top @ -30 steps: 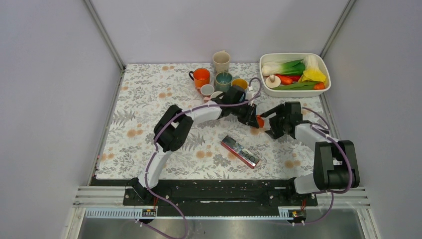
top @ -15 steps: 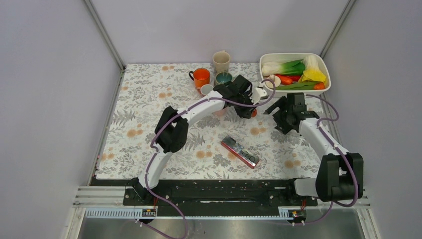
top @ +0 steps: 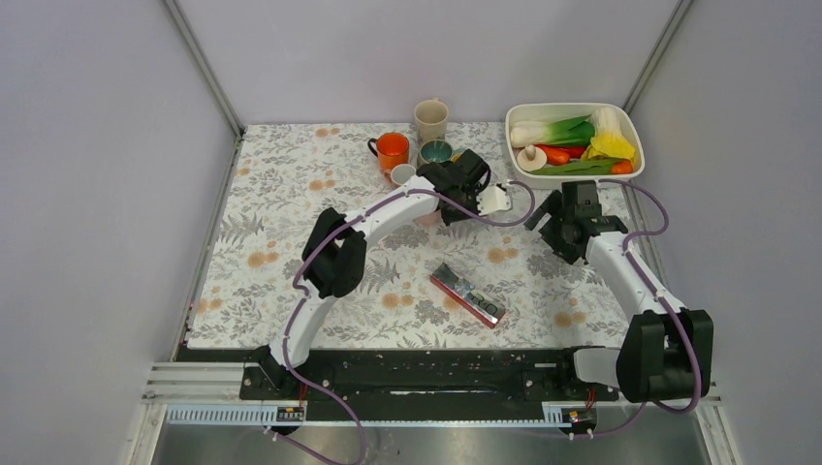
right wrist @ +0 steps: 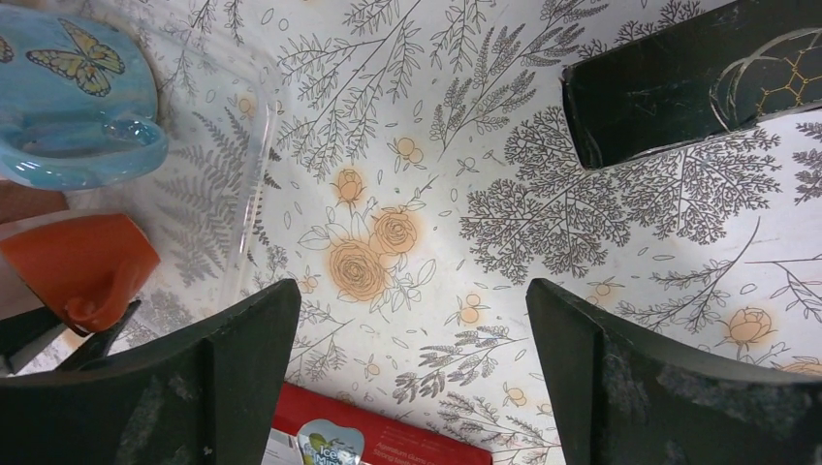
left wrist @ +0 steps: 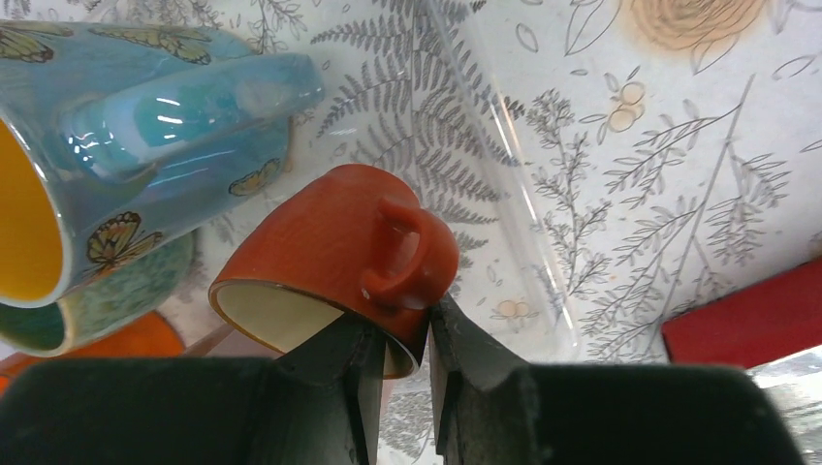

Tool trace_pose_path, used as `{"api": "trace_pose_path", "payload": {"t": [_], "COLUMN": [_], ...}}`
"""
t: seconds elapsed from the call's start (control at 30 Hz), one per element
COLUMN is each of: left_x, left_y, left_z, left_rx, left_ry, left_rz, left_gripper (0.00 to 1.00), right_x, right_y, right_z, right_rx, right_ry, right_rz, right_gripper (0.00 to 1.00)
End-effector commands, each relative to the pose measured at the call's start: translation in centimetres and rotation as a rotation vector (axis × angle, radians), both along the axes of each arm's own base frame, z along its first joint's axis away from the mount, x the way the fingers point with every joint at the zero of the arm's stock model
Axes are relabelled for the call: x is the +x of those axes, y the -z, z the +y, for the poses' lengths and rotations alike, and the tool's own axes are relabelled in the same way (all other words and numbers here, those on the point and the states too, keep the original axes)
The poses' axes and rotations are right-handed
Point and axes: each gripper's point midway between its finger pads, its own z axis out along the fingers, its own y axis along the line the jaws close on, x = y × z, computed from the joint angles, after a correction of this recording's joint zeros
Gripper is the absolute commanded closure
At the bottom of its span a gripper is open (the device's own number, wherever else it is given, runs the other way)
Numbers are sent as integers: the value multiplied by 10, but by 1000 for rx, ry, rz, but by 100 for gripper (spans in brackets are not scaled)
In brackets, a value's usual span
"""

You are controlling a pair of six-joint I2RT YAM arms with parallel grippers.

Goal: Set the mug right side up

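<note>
A small red-orange mug (left wrist: pixel 330 252) with a cream inside is tilted, its mouth facing down and to the left and its handle facing the camera. My left gripper (left wrist: pixel 402 358) is shut on its rim next to the handle, one finger inside and one outside. In the top view the left gripper (top: pixel 465 199) is beside the cluster of mugs and hides the red-orange mug. My right gripper (right wrist: pixel 412 378) is open and empty above the tablecloth, to the right of the mug (right wrist: pixel 82 266). It also shows in the top view (top: pixel 567 231).
A blue butterfly mug (left wrist: pixel 116 126) stands right beside the held mug. An orange mug (top: pixel 393 148), a beige mug (top: pixel 430 118), a teal mug (top: pixel 436 151) and a small white cup (top: pixel 403 173) stand behind. A white tub (top: pixel 572 181) of vegetables stands back right. A red box (top: pixel 468 295) lies mid-table.
My left gripper has carried the red-orange mug back and left toward the cluster of mugs. My right arm has pulled away to the right and up, its gripper open.
</note>
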Motion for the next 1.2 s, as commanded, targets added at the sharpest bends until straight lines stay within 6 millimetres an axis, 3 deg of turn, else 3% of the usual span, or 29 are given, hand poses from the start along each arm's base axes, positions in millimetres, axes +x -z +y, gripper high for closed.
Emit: {"api": "trace_pose_path", "payload": {"t": [0.0, 0.4, 0.57, 0.67, 0.83, 1.03, 1.17], "left_x": [19, -2, 1, -1, 1, -11, -36], "left_y": [-6, 24, 28, 18, -5, -41, -84], "left_z": [5, 0, 3, -1, -7, -13, -13], "left_rx": [83, 169, 190, 158, 113, 27, -71], "left_ry": [67, 220, 211, 204, 186, 166, 189], "left_rz": [-124, -84, -90, -90, -124, -92, -36], "left_gripper": [100, 96, 83, 66, 46, 38, 36], "right_x": [-4, -4, -4, -4, -1, 2, 3], "right_y": [-5, -7, -6, -7, -11, -18, -26], "right_z": [-10, -11, -10, -11, -10, -15, -20], "right_rx": [-55, -77, -79, -81, -85, -113, -147], "right_ry": [-7, -33, -46, -48, -59, -73, -95], "right_rz": [-27, -31, -29, -30, -38, -61, -100], "right_gripper": [4, 3, 3, 3, 3, 2, 2]}}
